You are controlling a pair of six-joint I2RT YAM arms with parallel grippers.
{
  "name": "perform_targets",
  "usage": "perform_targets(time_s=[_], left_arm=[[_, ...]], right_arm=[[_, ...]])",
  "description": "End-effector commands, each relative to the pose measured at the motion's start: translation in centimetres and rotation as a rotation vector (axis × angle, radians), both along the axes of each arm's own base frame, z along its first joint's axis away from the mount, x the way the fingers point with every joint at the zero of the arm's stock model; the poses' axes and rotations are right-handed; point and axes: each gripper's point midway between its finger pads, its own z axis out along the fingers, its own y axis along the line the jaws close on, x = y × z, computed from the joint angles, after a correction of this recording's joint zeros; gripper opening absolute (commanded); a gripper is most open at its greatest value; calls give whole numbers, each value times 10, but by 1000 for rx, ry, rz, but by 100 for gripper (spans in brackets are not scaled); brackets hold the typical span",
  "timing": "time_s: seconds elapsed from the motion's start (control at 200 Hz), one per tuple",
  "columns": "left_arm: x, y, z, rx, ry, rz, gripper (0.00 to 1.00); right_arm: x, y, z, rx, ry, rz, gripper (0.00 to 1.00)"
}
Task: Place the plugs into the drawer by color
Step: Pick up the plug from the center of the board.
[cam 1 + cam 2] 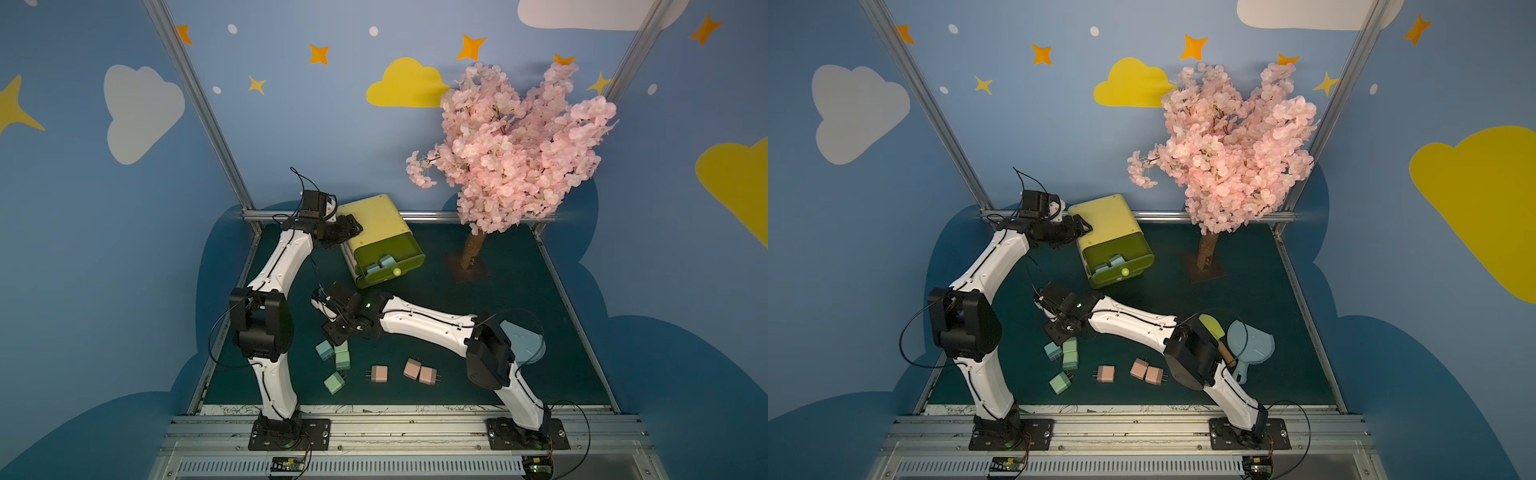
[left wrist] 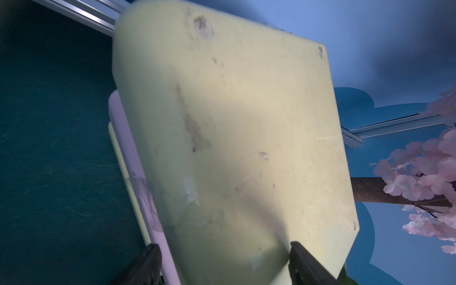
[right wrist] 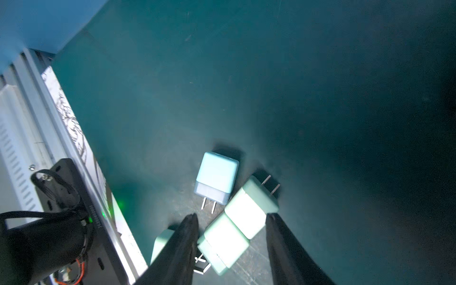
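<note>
Nearest the lens, silver front rail (image 1: 374, 428) carrying both arm mounts. Just beyond it on the dark green bench (image 1: 519, 291), three pink plugs (image 1: 379, 373) lying loose, one alone, two touching. Toward the left arm's side, a tighter cluster: one blue plug (image 1: 323, 349) (image 3: 217, 177) on its side with prongs out, just beside two green plugs (image 1: 342, 360) (image 3: 249, 212) laid end to end and touching, with a third green plug (image 1: 333, 382) (image 3: 160, 243) a little apart, closer to the rail. Right claw (image 1: 332, 330) (image 3: 230, 219) low over this cluster, black fingers (image 3: 187, 237) apart and straddling the touching green pair, clamped on neither. At the back of the bench, yellow-green chest (image 1: 374, 220) (image 2: 234, 111) with its top drawer (image 1: 399, 247) pulled out, two more blue plugs (image 1: 387, 261) inside, close behind the round pale knob (image 1: 397, 272). Left claw (image 1: 351, 226) (image 2: 224, 248) open against the chest's left edge, toward the end away from the open drawer, dark fingers apart against the scuffed pale shell in the left wrist view. Pink blossom tree (image 1: 515, 145) upright on its square base at the back right corner. In a top view, pale blue scoop (image 1: 1254, 345) and spatula (image 1: 1210, 324) with a yellow-green head on the bench, partly hidden behind the right arm's elbow. Blue walls (image 1: 291, 124) painted with clouds and orange stars all round.
</note>
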Motion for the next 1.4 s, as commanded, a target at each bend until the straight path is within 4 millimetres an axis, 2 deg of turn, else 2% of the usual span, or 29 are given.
perform_targets(time_s=[0.0,0.451,0.986,1.397], left_arm=[[-3,3,8,2,-16,-5,83],[-3,6,10,-8,-17,-2,83],[-7,7,11,-7,-16,-3,83],[-8,8,10,-10,-15,3,83]], right_arm=[[-15,5,-4,-23,40,28,49],[-25,24,-36,-55,42,98,49],[-29,28,-62,-112,28,110,50],[-27,29,-74,-138,17,104,60]])
